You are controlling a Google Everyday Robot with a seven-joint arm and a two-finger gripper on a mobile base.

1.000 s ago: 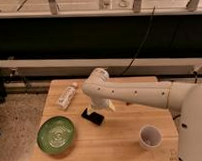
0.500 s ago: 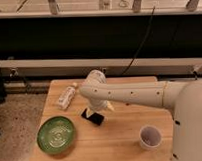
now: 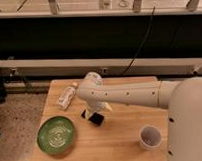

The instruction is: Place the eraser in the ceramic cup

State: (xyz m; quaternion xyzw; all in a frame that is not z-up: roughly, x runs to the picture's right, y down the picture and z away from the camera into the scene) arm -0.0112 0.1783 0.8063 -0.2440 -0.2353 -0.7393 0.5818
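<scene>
The black eraser (image 3: 96,118) lies on the wooden table (image 3: 122,149), left of the middle. My gripper (image 3: 90,111) is at the end of the white arm that reaches in from the right. It hangs straight down over the eraser's back left edge, still several centimetres above it. The arm's wrist hides most of the gripper. The ceramic cup (image 3: 150,137) stands upright near the table's front right, well apart from the eraser, and looks empty.
A green plate (image 3: 56,135) lies at the front left of the table. A small clear bottle (image 3: 66,95) lies on its side at the back left. Beyond the table are a black wall panel and hanging cables.
The arm's wrist has shifted slightly to the left over the eraser. The eraser, cup, plate and bottle have not moved.
</scene>
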